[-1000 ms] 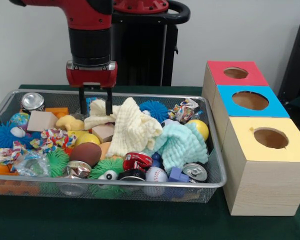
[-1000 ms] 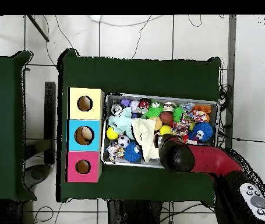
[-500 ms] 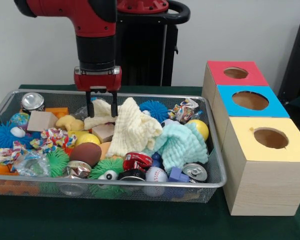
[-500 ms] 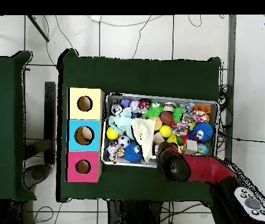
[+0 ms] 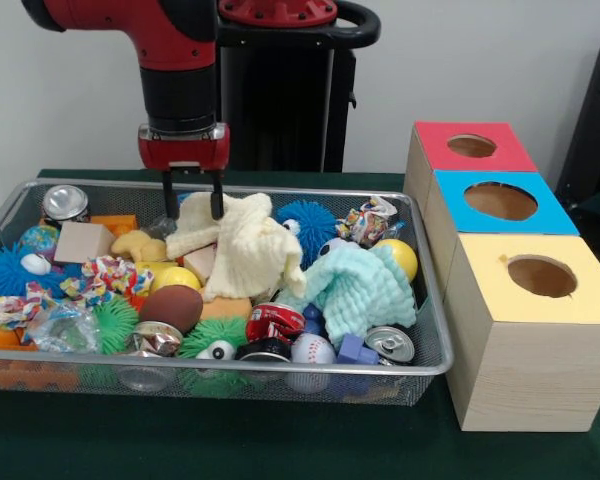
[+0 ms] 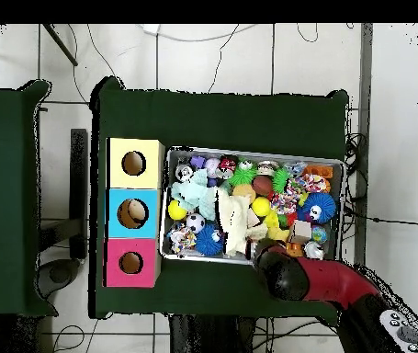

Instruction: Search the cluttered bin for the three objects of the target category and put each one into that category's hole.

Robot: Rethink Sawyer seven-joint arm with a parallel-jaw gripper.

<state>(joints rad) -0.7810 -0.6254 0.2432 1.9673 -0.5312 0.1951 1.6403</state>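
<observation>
One end effector [image 5: 191, 205] was open around the cream cloth's upper edge; the cloth lay directly below.

End effector [image 5: 192, 196] open at cream cloth [image 5: 242, 243] – raised corner, wire bin [image 5: 20, 200], mint cloth [image 5: 358, 288] beside

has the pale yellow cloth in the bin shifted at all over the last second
Yes. The pale yellow cloth is bunched narrower and pulled up toward the open gripper at its edge, uncovering more of the blue spiky ball near the wire bin's back rim.
</observation>
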